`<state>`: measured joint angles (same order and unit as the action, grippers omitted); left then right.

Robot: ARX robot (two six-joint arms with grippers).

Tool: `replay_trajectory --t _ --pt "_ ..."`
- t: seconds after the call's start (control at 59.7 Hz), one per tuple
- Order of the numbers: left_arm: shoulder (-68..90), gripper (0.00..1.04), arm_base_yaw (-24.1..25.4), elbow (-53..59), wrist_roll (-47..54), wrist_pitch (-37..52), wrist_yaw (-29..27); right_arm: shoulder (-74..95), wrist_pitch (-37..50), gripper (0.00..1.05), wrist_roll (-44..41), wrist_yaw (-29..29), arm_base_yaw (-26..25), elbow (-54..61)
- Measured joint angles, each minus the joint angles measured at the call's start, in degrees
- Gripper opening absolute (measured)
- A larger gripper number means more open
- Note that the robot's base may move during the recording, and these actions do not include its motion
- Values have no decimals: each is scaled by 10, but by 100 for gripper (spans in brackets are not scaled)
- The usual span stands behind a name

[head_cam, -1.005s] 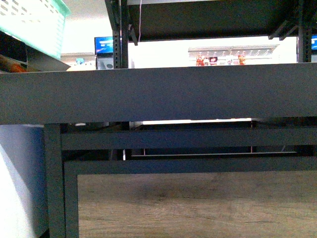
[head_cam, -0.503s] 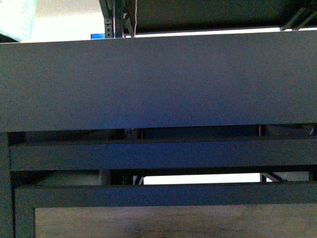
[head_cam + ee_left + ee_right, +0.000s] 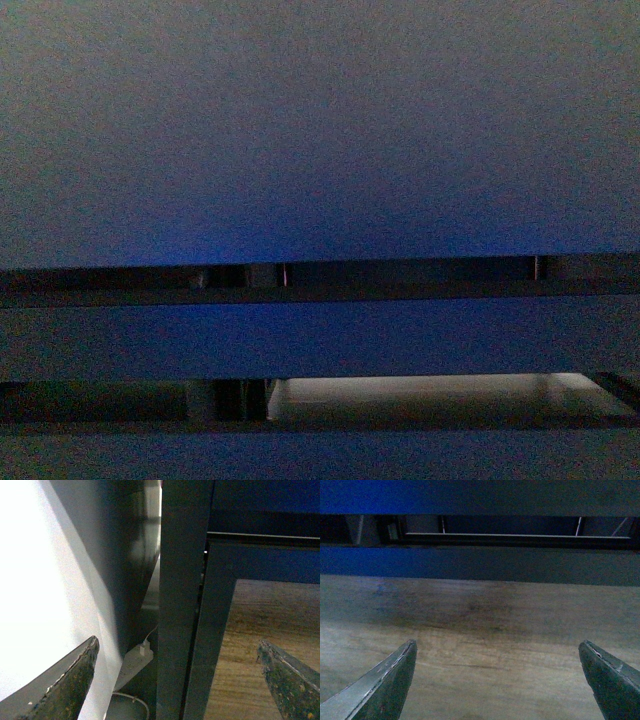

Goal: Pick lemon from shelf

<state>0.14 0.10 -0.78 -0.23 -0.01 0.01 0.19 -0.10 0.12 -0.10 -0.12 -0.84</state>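
No lemon shows in any view. The shelf (image 3: 320, 130) fills the front view with its dark rim, so the fruit probably lies higher and farther than both claws. The left claw (image 3: 178, 641) is released, jaws spread wide, facing a black upright (image 3: 180, 580). The right claw (image 3: 497, 643) is also spread and empty, low before the wood-grain panel (image 3: 485, 615). Which arm is nearer cannot be told.

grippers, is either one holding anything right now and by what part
Nothing is held. The left gripper and the right gripper are both open, jaws wide apart and empty, facing the shelf and its wood-grain panel. No lemon is in view.
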Motion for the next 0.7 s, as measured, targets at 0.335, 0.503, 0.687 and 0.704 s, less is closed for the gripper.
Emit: replay_trajectory --t 0.335,0.503,0.687,0.704 --pt "0 97 0 0 0 0 0 0 0 97 0 0 0 0" --pt "0 97 0 0 0 0 0 0 0 97 0 -1 0 0" --pt "0 97 0 0 0 0 0 0 0 97 0 -1 0 0" --pt "0 97 0 0 0 0 0 0 0 97 0 -1 0 0"
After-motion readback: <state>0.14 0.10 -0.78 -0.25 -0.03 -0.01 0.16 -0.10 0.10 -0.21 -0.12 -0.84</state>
